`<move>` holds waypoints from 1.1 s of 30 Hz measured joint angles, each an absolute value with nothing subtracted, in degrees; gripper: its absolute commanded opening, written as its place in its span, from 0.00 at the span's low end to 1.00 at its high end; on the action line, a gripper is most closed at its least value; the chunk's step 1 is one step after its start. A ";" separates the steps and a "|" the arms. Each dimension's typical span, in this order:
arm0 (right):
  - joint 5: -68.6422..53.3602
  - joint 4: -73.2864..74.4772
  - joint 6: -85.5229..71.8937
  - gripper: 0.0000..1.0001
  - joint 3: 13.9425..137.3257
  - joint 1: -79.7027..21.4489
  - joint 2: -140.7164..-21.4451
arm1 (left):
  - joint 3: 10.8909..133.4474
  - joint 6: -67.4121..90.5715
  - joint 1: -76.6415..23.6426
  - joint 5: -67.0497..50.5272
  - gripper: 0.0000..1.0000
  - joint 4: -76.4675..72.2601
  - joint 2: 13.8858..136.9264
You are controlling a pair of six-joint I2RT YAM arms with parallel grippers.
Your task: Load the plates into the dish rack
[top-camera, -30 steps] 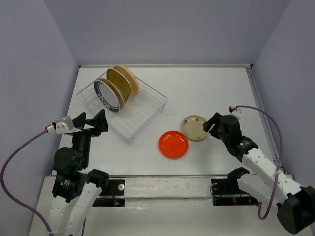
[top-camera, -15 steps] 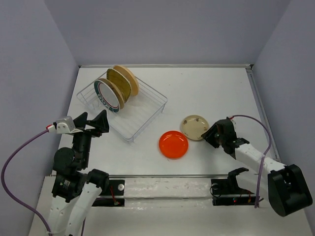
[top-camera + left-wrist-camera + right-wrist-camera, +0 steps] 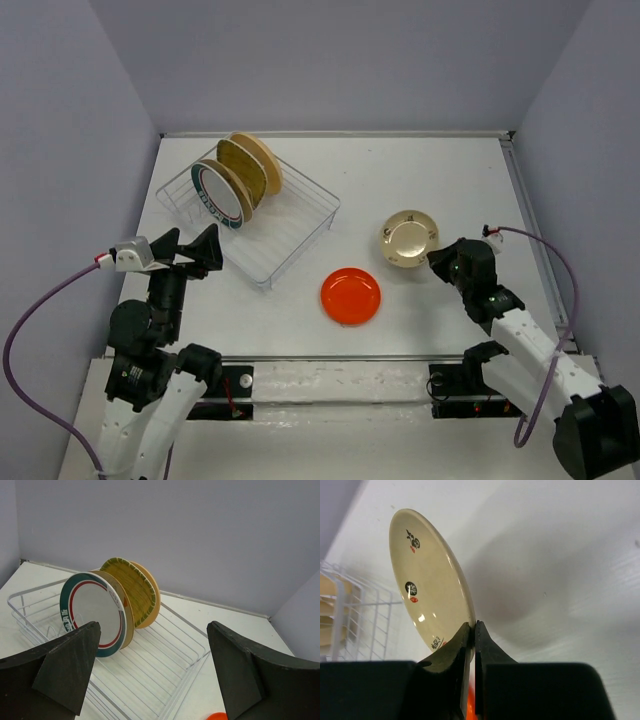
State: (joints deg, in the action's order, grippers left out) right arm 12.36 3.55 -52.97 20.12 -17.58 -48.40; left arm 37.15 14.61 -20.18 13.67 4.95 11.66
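Observation:
My right gripper [image 3: 437, 259] [image 3: 472, 628] is shut on the near rim of a small cream plate [image 3: 408, 240] [image 3: 427, 577] with painted marks, which it holds tilted up off the table. A small red-orange plate [image 3: 351, 296] lies flat left of it. The white wire dish rack [image 3: 290, 238] [image 3: 170, 655] holds several plates on edge: a white one with a green-red rim [image 3: 220, 197] [image 3: 92, 612], a tan one, a yellow-olive ribbed one [image 3: 240, 164] [image 3: 131, 587] and a peach one [image 3: 263, 160]. My left gripper [image 3: 190, 251] [image 3: 152, 630] hangs open, near the rack's front-left side.
Grey walls enclose the white table on three sides. The right half of the rack has bare wires. The red-orange plate's edge [image 3: 217, 716] shows just beyond the rack's near corner. A cable loops off each arm.
My right gripper has closed on the cream plate's rim and raised it, tilted, a little to the right and back. The red-orange plate shifted slightly. The left arm stayed put.

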 measured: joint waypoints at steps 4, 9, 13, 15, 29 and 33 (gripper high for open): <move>16.16 7.33 -46.81 0.07 30.06 -18.35 -42.33 | 37.15 14.61 -20.16 13.54 0.99 4.95 11.68; 24.45 6.31 -38.39 0.07 48.21 -34.89 -52.03 | 37.15 14.63 -19.42 13.50 0.99 4.95 11.92; 29.34 3.95 -31.29 0.07 63.59 -50.65 -67.48 | 37.15 14.66 -18.09 13.87 0.99 4.95 12.08; 30.55 2.83 -28.32 0.07 69.32 -54.37 -74.61 | 37.15 14.68 -17.74 14.74 0.99 4.99 12.10; 39.57 7.79 -12.53 0.07 114.34 -65.17 -121.93 | 37.15 14.63 -17.52 20.21 0.99 4.95 9.67; 44.71 8.47 -5.58 0.07 127.48 -66.48 -132.86 | 37.15 14.63 -17.52 20.38 0.99 4.97 9.65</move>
